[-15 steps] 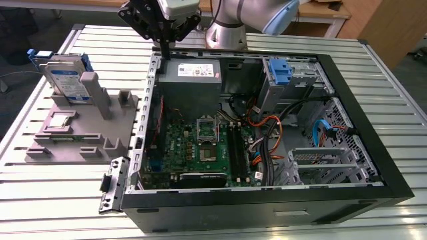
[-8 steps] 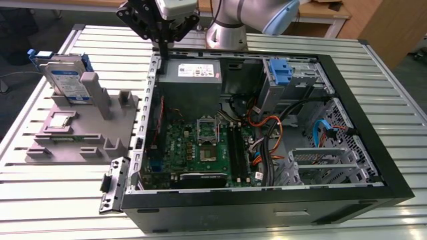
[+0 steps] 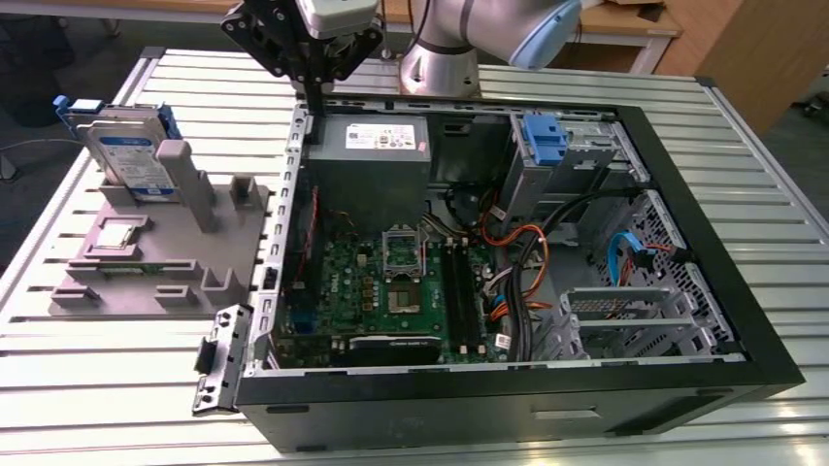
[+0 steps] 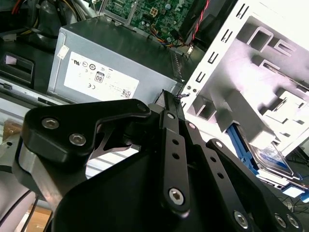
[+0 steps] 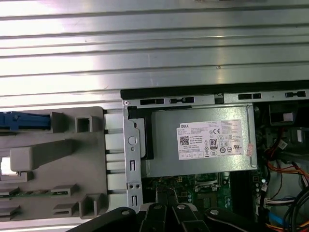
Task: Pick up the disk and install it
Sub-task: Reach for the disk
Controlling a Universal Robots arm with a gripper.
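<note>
**While the disk waits in its stand, the arm hangs over the case**

Because the job is a pick and an install, everything is laid out open on the ribbed metal worktop. The computer case lies on its side with its panel off, so its bays face upward and can be reached from above. On the exterior view's left, just beside the case, stands a grey fixture. Its posts and slots appear made to hold parts on edge for an easy grasp. At the far side of the case sits the grey power-supply box.

The disk stands upright at the far end of the fixture, leaning against a post, untouched. The pincer hangs above the far left corner of the case, over the power-supply box. Its tips look drawn together on nothing, well apart from the disk.
</note>
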